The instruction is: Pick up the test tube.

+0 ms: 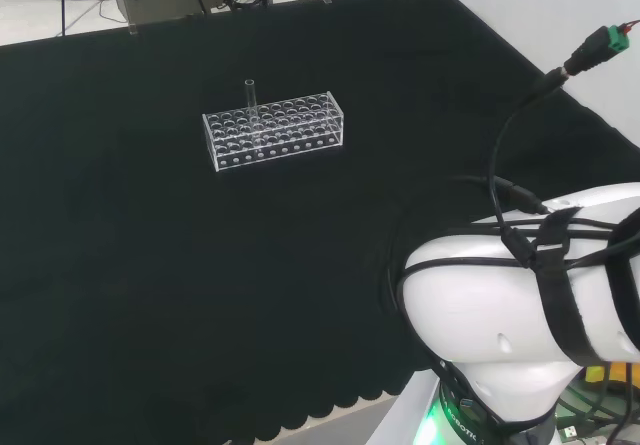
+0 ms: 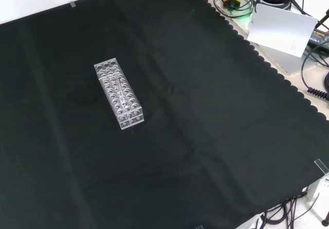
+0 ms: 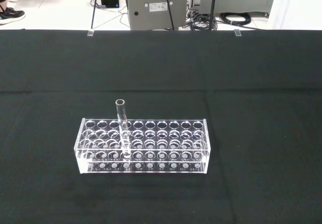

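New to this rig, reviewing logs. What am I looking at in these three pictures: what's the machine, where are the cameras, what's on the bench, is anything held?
It is one white robot arm at a bench under a black cloth. The head view looks over the arm from behind its base; the big white shape at the right is the arm's own link. The front view looks down on the cloth from the opposite side. The wrist view rides at the wrist and faces the work. On the cloth stands a clear test tube rack with a single test tube upright in it, near one end. Nothing touches the tube, so it is not yet picked up.
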Robot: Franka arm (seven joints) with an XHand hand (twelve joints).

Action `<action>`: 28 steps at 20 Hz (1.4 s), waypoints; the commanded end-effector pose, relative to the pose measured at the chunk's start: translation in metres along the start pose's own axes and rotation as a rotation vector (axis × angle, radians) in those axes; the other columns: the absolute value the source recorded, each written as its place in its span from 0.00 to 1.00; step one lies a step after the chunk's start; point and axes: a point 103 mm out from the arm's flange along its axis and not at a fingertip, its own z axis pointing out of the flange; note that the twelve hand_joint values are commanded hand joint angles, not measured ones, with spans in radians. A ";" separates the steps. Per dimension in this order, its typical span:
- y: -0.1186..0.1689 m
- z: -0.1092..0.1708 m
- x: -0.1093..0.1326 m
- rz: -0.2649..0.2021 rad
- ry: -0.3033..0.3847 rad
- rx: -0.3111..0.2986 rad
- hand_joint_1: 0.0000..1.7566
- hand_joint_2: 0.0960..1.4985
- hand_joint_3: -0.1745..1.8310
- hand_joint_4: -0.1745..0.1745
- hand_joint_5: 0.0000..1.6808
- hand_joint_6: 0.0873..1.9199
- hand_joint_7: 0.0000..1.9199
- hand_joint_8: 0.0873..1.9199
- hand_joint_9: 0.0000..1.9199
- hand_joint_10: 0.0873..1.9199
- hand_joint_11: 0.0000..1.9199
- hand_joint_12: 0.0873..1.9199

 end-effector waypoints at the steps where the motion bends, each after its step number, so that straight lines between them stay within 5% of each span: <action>1: 0.003 0.003 0.000 -0.002 -0.006 0.003 0.39 0.49 0.27 0.45 0.09 0.02 0.01 0.27 0.17 0.00 0.03 0.68; 14: 0.066 0.030 0.012 -0.093 0.052 0.067 0.36 0.54 0.23 0.43 0.09 0.00 0.00 0.28 0.12 0.02 0.00 0.70; 17: 0.087 0.038 0.015 -0.119 0.056 0.076 0.37 0.55 0.22 0.41 0.11 0.00 0.01 0.33 0.03 0.30 0.00 0.74; 19: 0.102 0.043 0.018 -0.134 0.062 0.072 0.38 0.55 0.21 0.38 0.12 0.00 0.02 0.35 0.01 0.40 0.00 0.76; 28: 0.162 0.071 0.027 -0.164 0.055 0.135 0.41 0.55 0.22 0.31 0.17 0.00 0.09 0.38 0.05 0.46 0.00 0.81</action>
